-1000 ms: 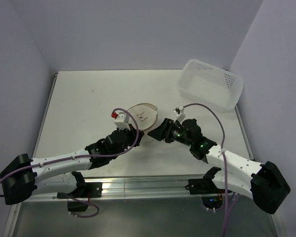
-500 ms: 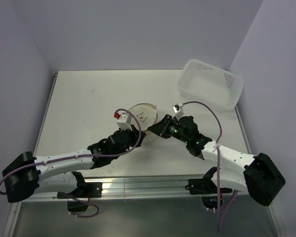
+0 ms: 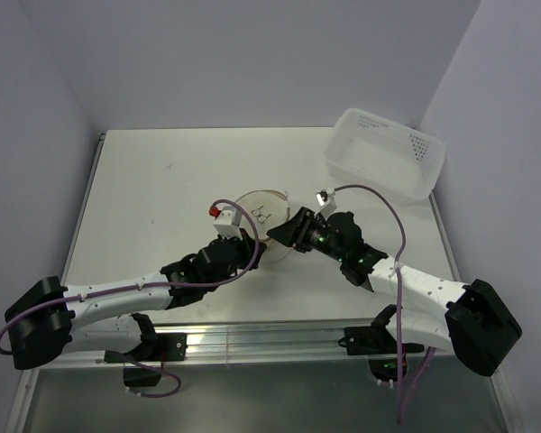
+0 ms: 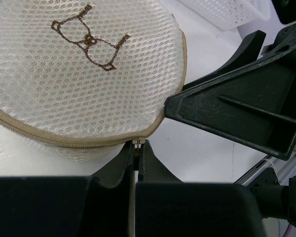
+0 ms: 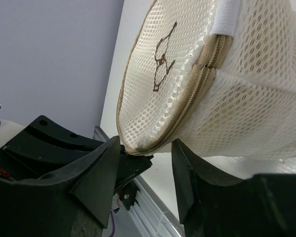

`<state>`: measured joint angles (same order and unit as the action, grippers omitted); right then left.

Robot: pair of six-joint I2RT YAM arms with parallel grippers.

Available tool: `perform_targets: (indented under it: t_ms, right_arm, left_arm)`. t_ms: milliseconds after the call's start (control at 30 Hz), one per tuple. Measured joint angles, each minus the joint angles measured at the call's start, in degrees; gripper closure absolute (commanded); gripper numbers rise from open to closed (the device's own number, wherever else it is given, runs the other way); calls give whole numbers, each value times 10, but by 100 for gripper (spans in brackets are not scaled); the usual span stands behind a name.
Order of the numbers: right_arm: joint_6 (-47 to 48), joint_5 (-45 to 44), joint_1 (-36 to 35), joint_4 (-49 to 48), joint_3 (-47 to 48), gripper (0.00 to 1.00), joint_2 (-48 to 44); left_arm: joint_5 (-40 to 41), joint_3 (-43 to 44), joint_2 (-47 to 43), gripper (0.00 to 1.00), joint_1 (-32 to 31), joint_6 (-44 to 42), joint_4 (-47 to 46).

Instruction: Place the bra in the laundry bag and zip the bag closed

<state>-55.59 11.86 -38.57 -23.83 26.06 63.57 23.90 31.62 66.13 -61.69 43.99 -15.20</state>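
The laundry bag is a round cream mesh pouch with a brown stitched emblem, its lid down and the tan zip running round the rim. My left gripper is at its near edge, shut on the small metal zip pull. My right gripper is open at the bag's right side, its fingers straddling the lower rim of the bag. The bra does not show in any view.
A white perforated plastic basket stands at the back right of the table; its corner shows in the left wrist view. The two grippers sit very close together at the bag's near-right edge.
My right gripper has moved only slightly at the bag and now straddles its rim. My left gripper has shifted slightly right along the rim, still pinching the zip pull.
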Motion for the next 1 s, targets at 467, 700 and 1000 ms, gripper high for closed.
perform_targets:
  t_ms: [467, 700, 1000]
  right_arm:
    - [8, 10, 19, -2, 0, 100, 1]
    - [56, 44, 93, 47, 34, 100, 14]
    - [122, 108, 100, 123, 177, 93, 123]
  left_arm:
    - [18, -18, -20, 100, -9, -15, -2]
    - [85, -48, -96, 100, -9, -19, 51]
    - [151, -50, -181, 100, -14, -11, 115]
